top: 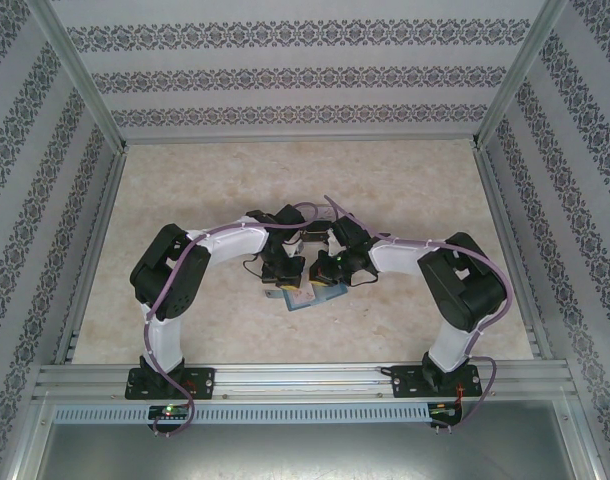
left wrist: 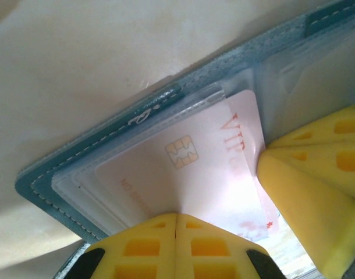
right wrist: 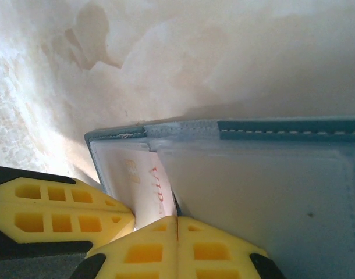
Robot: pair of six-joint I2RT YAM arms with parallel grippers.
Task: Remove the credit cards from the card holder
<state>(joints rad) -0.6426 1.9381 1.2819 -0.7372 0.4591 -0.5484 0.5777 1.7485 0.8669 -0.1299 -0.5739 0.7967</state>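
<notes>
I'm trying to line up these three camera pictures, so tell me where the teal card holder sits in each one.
Top external: the card holder lies just below the picture's centre.
Left wrist: its stitched teal edge runs diagonally from lower left to upper right.
Right wrist: it takes up the lower right, with its teal edge level across the middle.
Shared landmark: the pale card with red lettering in its pocket.

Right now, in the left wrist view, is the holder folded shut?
No, the holder lies open on the table, and a pale card with a chip shows on its inner side.
</notes>
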